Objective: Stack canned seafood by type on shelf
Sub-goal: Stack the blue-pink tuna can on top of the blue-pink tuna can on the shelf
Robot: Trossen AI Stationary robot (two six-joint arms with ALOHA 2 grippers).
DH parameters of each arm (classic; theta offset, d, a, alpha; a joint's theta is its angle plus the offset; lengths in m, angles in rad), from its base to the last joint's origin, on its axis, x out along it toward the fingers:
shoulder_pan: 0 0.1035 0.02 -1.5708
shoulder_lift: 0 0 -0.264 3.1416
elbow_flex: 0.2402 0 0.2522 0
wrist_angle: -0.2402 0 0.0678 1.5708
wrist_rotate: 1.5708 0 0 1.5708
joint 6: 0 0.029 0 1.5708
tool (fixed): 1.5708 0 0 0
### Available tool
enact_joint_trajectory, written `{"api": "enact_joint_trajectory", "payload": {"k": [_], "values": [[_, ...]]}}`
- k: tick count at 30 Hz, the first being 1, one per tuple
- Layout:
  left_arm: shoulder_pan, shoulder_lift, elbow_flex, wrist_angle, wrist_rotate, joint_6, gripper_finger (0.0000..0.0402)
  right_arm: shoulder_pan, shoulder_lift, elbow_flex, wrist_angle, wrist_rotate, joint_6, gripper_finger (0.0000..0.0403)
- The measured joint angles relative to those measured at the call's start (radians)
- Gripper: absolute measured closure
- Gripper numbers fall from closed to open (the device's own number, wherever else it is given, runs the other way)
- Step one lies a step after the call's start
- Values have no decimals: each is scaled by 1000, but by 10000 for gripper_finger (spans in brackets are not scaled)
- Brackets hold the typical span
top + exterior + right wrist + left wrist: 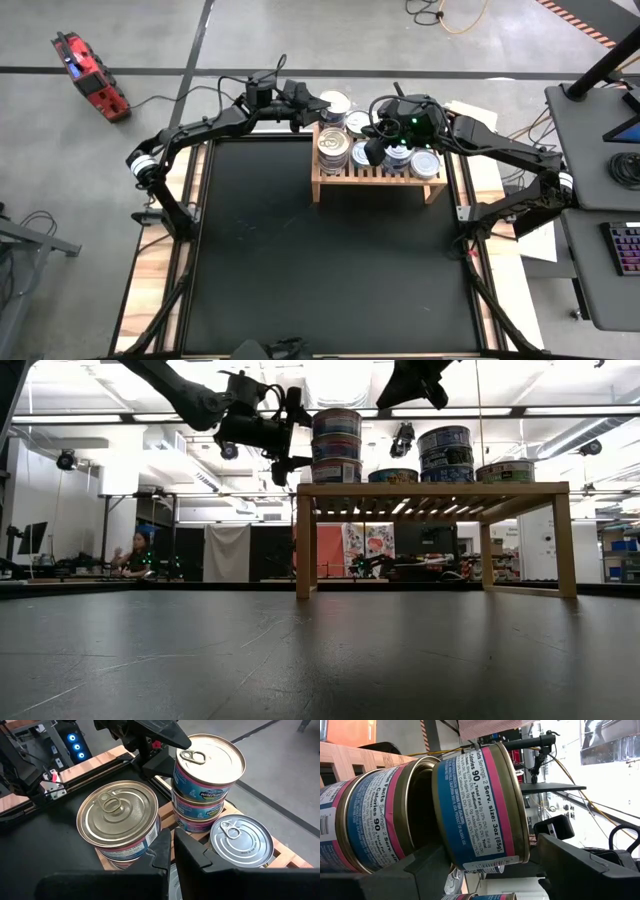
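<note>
A light-wood shelf (375, 172) (430, 488) stands on the black mat. At its left end, three blue-and-pink labelled cans sit lid on base in a stack (333, 146) (337, 445) (205, 785). My left gripper (312, 108) (298, 432) is open and turned on its side, level with the top can (475, 805), its fingers just left of the stack. My right gripper (375, 152) (173, 845) is shut and empty, hovering over the shelf's middle. A stack of three cans (445, 453) and single cans (393, 475) (505, 471) also rest on the slats.
More silver-lidded cans (337, 101) (358, 122) lie on the shelf's far side. The mat (320, 260) stretches bare toward the near edge. A red tool (90, 75) and cables lie on the floor. A person (133, 552) sits far off in the room.
</note>
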Motion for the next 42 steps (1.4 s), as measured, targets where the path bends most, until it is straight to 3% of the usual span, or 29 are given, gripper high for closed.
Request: {"api": "enact_joint_trajectory", "payload": {"k": [9, 24, 42], "values": [[0, 0, 0, 0, 6, -2, 125, 0, 0, 0, 0, 0, 0, 390], [0, 0, 0, 5, 28, -6, 78, 0, 0, 0, 0, 0, 0, 390], [0, 0, 1, 2, 28, -87, 78, 0, 0, 0, 0, 0, 9, 390]]}}
